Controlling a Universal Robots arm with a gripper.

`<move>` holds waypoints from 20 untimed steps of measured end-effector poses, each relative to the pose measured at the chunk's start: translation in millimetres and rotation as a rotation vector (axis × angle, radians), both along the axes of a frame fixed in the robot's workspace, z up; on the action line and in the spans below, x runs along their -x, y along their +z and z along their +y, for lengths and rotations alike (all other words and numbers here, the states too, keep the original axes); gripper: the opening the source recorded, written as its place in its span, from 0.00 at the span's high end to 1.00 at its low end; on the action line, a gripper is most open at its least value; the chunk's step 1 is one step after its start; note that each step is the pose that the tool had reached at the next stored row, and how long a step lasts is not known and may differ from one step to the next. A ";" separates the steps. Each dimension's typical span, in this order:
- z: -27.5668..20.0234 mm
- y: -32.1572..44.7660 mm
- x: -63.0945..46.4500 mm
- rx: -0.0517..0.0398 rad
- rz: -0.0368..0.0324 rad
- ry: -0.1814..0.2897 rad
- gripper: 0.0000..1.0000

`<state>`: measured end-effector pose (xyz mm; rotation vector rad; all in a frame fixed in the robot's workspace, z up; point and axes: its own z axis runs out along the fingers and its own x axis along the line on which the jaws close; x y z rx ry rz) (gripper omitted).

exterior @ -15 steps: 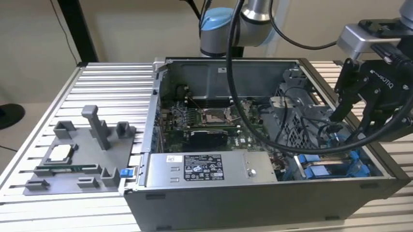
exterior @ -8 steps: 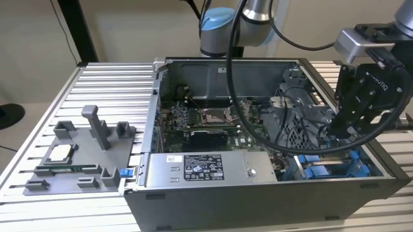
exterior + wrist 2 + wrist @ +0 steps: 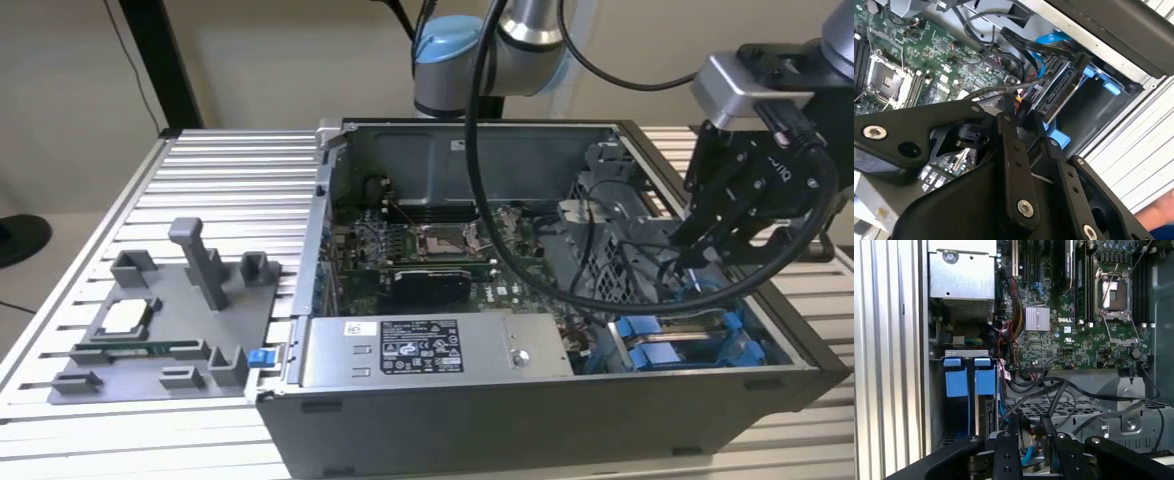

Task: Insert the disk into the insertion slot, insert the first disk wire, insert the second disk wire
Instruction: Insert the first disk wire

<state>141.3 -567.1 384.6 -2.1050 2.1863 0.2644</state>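
- the gripper hangs inside the open computer case, at about 3 o'clock of the case in the exterior view.
- its fingers are drawn close together, pinched on the disk wire (a small black plug trailing red and yellow strands), which sits right at their tips in the second wrist view.
- the disk, clipped in its bright blue carrier, sits in the insertion slot, at roughly 4 o'clock of the case and close to the case wall.
- in the exterior view the disk lies at about 7 o'clock from the gripper, just beside it.
- in the second wrist view the plug is just beside the disk's dark rear edge; whether the two touch cannot be told.
- a second blue carrier tab stands just beside the first in the first wrist view.
- a blue cable arcs near the disk's rear edge.
- the power-supply box lies at 6 o'clock of the case, and the motherboard is at its middle.
- the fixture tray rests outside the case at 9 o'clock, on the slatted table, well apart from the gripper.
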 end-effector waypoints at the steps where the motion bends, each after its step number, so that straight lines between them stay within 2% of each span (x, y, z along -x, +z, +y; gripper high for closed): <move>1: -0.1 0.0 0.0 0.0001 0.0065 0.000 0.00; 3: -0.2 0.0 0.0 0.0000 0.0197 0.000 0.00; 4: -0.2 0.0 -0.2 0.0000 0.0218 0.000 0.00; 14: -1.0 3.0 -3.5 -0.0019 0.0219 0.022 0.00; 20: -5.8 3.1 -3.6 -0.0013 0.0212 0.054 0.00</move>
